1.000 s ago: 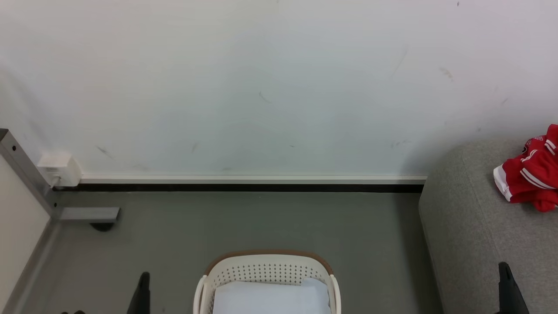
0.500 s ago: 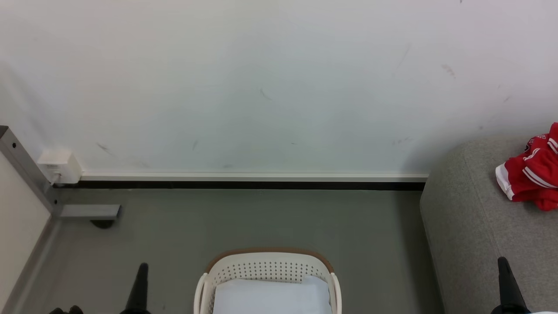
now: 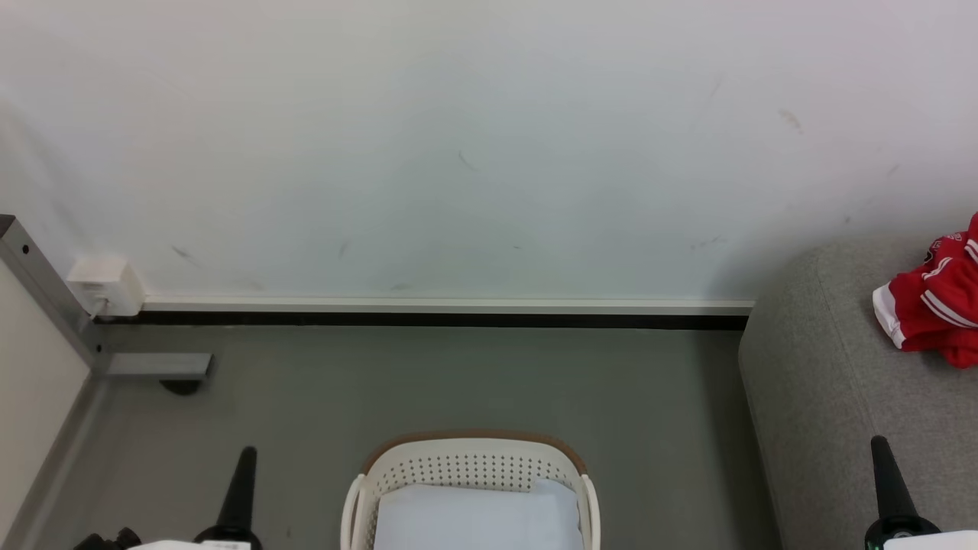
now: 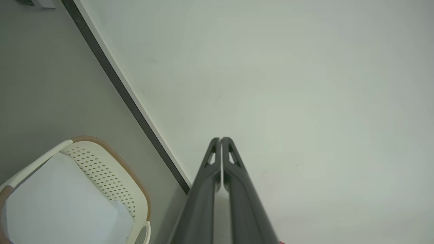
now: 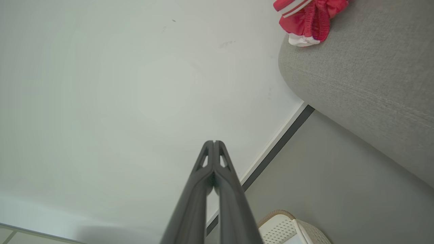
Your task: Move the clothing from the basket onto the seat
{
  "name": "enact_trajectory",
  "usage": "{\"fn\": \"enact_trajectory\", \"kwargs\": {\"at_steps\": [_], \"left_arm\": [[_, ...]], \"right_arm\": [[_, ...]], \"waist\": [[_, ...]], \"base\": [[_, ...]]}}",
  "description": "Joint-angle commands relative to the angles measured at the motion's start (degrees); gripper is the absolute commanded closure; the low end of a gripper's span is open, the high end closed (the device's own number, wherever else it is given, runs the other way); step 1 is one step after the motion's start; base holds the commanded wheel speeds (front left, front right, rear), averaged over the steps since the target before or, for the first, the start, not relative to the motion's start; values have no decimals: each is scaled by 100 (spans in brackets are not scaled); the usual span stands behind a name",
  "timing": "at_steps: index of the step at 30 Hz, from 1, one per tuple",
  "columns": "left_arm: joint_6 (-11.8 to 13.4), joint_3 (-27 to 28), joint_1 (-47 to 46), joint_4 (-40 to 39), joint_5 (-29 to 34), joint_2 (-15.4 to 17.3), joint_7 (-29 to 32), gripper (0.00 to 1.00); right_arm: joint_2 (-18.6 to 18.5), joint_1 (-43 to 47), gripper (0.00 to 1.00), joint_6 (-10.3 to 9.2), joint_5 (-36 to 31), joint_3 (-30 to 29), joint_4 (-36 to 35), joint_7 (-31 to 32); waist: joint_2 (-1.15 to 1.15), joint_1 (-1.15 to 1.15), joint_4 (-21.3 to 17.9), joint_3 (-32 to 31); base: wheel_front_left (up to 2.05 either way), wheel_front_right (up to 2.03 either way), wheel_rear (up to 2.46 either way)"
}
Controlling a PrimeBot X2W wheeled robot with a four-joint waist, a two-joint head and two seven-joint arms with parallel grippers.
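Note:
The red clothing (image 3: 936, 305) with white stripes lies bunched on the grey seat (image 3: 833, 397) at the right edge; the right wrist view has the clothing (image 5: 307, 17) on the seat (image 5: 366, 67) too. The cream basket (image 3: 470, 466) with its brown rim stands on the floor at bottom centre, holding a pale blue-white pad (image 3: 477, 519). My left gripper (image 3: 246, 457) points up left of the basket, shut with nothing held, fingers pressed together (image 4: 220, 139). My right gripper (image 3: 880, 444) rises in front of the seat, also shut and empty (image 5: 214, 142).
A white wall (image 3: 458, 153) with a dark skirting strip runs behind the grey floor (image 3: 458, 382). A metal frame leg (image 3: 46, 290) with a white socket box (image 3: 103, 286) stands at the left. The basket rim (image 4: 112, 162) and pad show in the left wrist view.
Both grippers have risen a little higher in the head view, with pale forearms now showing at the bottom corners. The camera has shifted slightly; clothing, basket and seat lie as before.

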Motion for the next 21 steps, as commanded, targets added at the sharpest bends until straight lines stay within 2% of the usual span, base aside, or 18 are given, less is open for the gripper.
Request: {"fn": "enact_trajectory", "kwargs": {"at_steps": [1, 21], "left_arm": [[-22, 25, -111, -59, -173, 46, 28, 100], [-28, 107, -260, -78, -1173, 52, 306, 100]], "right_arm": [[-57, -110, 100, -7, 125, -22, -14, 36], [-61, -303, 100, -9, 1171, -53, 46, 310]], "waist": [[0, 0, 1, 3], [0, 0, 30, 75]], "base": [[0, 0, 0], [0, 0, 0]]}}
